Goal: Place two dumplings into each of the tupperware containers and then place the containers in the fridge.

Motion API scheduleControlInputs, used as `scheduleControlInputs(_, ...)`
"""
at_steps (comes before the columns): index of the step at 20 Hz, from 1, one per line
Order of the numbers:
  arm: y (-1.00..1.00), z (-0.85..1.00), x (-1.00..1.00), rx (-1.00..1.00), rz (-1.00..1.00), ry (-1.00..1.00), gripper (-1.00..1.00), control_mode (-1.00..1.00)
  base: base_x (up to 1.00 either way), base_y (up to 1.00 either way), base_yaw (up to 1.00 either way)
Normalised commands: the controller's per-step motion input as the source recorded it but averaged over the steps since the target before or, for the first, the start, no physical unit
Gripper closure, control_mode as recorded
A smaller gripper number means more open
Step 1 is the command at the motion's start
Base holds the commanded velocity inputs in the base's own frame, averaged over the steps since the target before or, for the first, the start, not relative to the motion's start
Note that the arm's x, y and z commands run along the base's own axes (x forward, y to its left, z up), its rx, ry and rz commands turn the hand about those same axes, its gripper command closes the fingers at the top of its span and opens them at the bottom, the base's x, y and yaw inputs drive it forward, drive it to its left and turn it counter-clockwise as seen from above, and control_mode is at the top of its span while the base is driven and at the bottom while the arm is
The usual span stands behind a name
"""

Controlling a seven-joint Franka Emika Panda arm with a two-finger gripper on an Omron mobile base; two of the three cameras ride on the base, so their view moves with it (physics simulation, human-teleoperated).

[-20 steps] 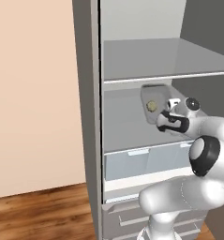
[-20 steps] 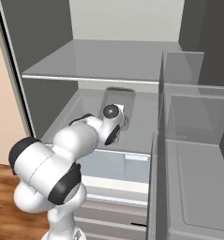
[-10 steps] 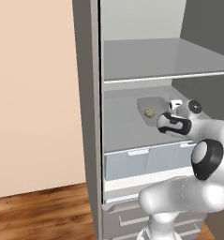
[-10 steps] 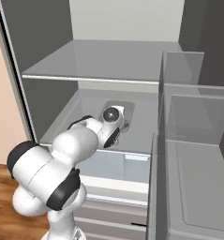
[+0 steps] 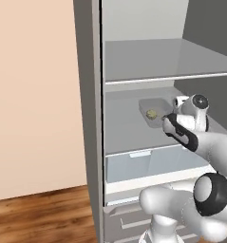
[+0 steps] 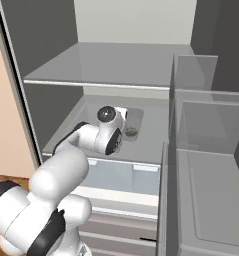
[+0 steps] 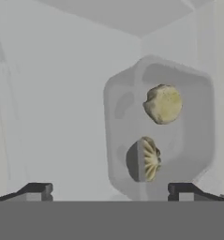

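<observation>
One grey tupperware container point(image 7: 179, 136) rests on the middle shelf point(image 5: 129, 133) of the fridge, deep inside. Two dumplings lie in it: one point(image 7: 163, 104) towards the far end, another point(image 7: 146, 159) towards the near end. In the left base view the container point(image 5: 153, 103) shows one dumpling point(image 5: 151, 114); the right base view has the container point(image 6: 135, 119) and a dumpling point(image 6: 131, 132) just past the hand. My gripper point(image 7: 112, 190) is open, its fingertips point(image 7: 38, 190) spread wide just short of the tub's near end, with nothing between them. My hand point(image 5: 188, 107) hovers just above the shelf.
An upper fridge shelf point(image 6: 106, 65) runs close above my hand. Pale translucent drawers point(image 5: 148, 163) sit below the middle shelf. The open fridge door with its clear bins point(image 6: 206, 165) stands at my right. A beige cabinet side point(image 5: 34, 95) and wood floor point(image 5: 39, 213) lie to the left.
The gripper went from shut on the container to open. The container came down onto the shelf and stays there, and the hand has drawn back a little.
</observation>
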Motion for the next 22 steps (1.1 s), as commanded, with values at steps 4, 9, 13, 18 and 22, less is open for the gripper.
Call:
scheduleControlInputs(4,0.29,0.50,-0.43,0.11,-0.18,0.23,-1.00,-1.00,0.00,0.00,0.00)
scheduleControlInputs(9,0.24,0.20,-0.60,0.27,-0.35,0.04,-1.00,-1.00,0.00,0.00,0.00)
scheduleControlInputs(13,0.48,0.22,-0.65,0.29,-0.53,0.00,-1.00,-1.00,0.00,0.00,0.00)
scheduleControlInputs(18,0.53,0.40,-0.54,0.19,-0.52,0.08,-1.00,-1.00,0.00,0.00,0.00)
scheduleControlInputs(22,0.23,0.57,-0.39,0.20,-0.47,0.10,-1.00,-1.00,0.00,0.00,0.00)
